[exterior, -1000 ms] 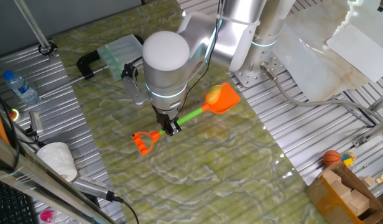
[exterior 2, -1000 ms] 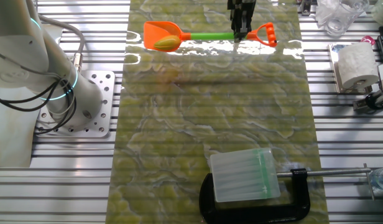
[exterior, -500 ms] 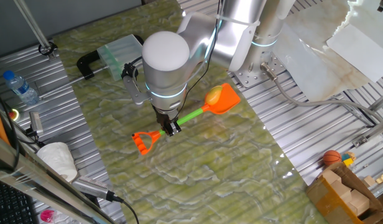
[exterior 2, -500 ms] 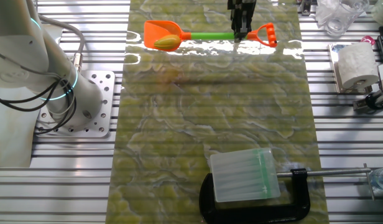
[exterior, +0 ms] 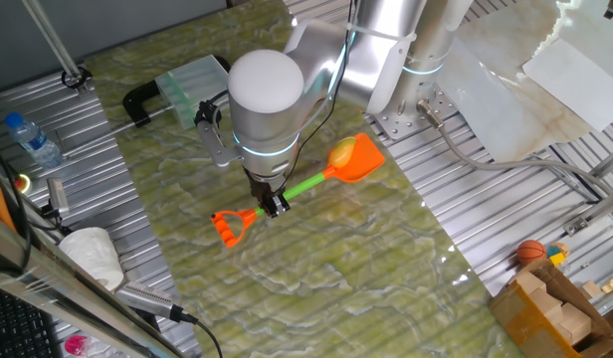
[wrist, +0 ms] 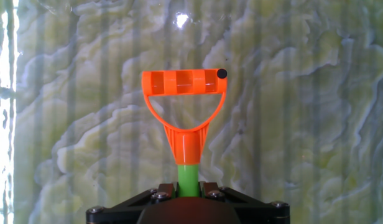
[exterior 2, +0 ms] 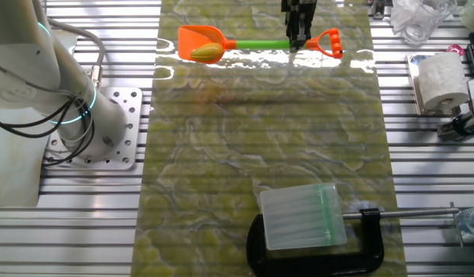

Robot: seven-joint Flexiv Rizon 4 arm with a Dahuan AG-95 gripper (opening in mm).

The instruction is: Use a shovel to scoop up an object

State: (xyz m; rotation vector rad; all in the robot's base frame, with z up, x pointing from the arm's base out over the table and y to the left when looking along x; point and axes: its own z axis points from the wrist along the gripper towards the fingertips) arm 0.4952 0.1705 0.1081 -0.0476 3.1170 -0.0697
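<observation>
A: Where is the end effector (exterior: 275, 206)?
B: Low over the bench (exterior: 316, 268), fingers pinched on the green shaft of the shovel (exterior: 305, 185), close to its orange D-shaped end. In the hand view the shovel (wrist: 185, 118) runs straight out from between the fingers, D-end farthest out.

A: And the object (exterior: 340, 153)?
B: It lies in the shovel's orange blade, at the far end of the shaft from the end effector. In the other fixed view the object (exterior 2: 205, 52) sits toward the blade's near rim, well apart from the end effector (exterior 2: 298, 42).

A: Is the shovel on the bench?
B: No, the blade hangs clear of the surface.

A: Counts?
B: One shovel (exterior 2: 256, 43), one object, one end effector.

A: What else is around?
B: Going outward on the bench: a clear plastic box (exterior 2: 301, 216) held by a black clamp (exterior 2: 375, 238), well apart from the shovel. On the metal slats beside the bench, a paper roll (exterior 2: 440, 81) and a water bottle (exterior: 34, 139). Farther off, a small orange ball (exterior: 530, 252) next to wooden blocks (exterior: 550, 308).

A: Anything between the end effector and the object?
B: Only the shovel's own shaft.
</observation>
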